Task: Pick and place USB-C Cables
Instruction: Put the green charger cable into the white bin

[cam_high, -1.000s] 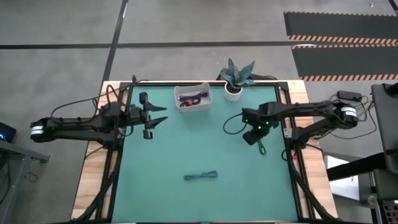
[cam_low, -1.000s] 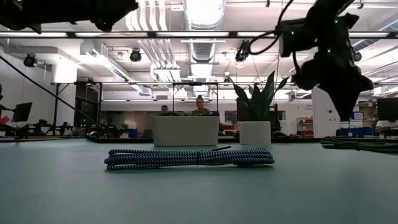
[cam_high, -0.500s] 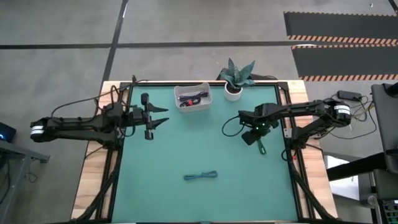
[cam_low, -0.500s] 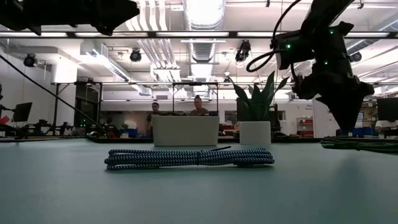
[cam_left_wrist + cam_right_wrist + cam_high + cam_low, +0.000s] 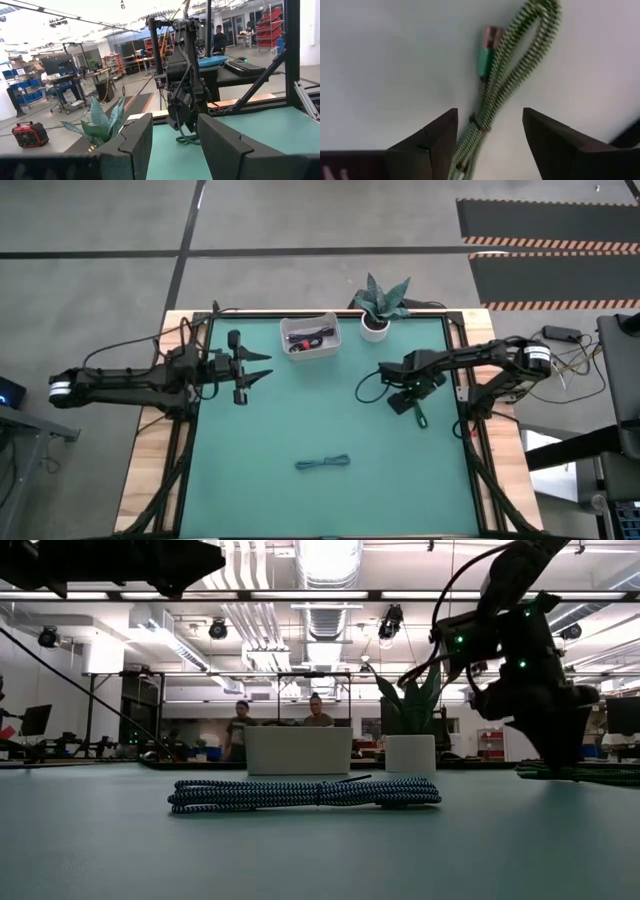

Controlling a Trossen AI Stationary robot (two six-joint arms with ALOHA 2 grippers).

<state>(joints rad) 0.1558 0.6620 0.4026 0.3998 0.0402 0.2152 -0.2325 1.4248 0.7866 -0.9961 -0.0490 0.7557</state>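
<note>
High view, from the left: the left arm reached in over the table's left edge, and the left gripper [image 5: 252, 370] hung near the white bin [image 5: 310, 337], its fingers [image 5: 131, 142] spread apart with nothing between them. Inside the bin lay a dark cable bundle [image 5: 309, 337] with a touch of red. Toward the near edge, about mid-table, the teal-blue cable [image 5: 323, 463] lay alone, well apart from both arms; in the low view it was a flat braided bundle [image 5: 304, 793] striped blue and white, folded several times over. To the right of the bin stood a potted plant [image 5: 380, 302] in a white pot. Farther right, the right gripper [image 5: 412, 406] pointed down over the green cable [image 5: 421, 418] near the table's right edge. The right wrist view showed that cable [image 5: 495, 95] as a green-and-pale braided loop with a green plug, bound by a small tie, lying between the parted fingers [image 5: 554, 140], which did not touch it.

The green mat [image 5: 330, 420] sat in a black frame. In the low view, two people [image 5: 240, 725] were visible in the workshop beyond, under ceiling ducts and lights.
</note>
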